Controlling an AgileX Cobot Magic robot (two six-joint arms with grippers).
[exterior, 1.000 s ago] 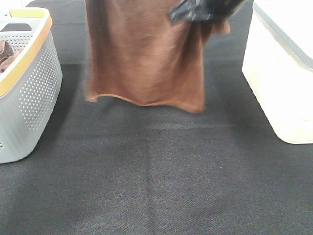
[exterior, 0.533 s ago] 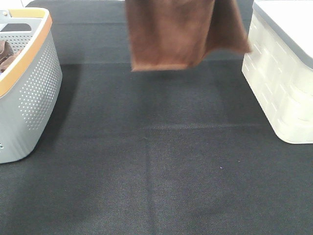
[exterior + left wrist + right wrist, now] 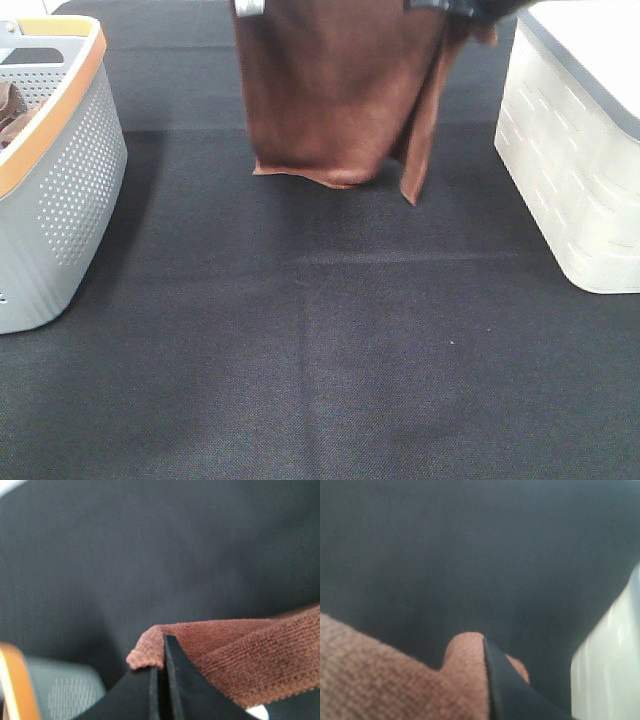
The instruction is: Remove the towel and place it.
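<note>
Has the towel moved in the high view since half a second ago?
Yes. The towel hangs lower now, its bottom edge further down the black mat, and it has shifted left, away from the white bin on the right.

Robotics lab bench staged as a laundry corner: a black fabric-covered table (image 3: 320, 350) carries a grey perforated laundry basket (image 3: 70, 190) with an orange rim and a white storage bin (image 3: 570, 190), while the left gripper (image 3: 159, 654) and right gripper (image 3: 487, 652) pinch a hanging rust-brown towel (image 3: 330, 90).

Left gripper (image 3: 160, 656) and right gripper (image 3: 487, 651) hang high, fingers (image 3: 186, 692) pinched tight on towel (image 3: 330, 90) corners
</note>
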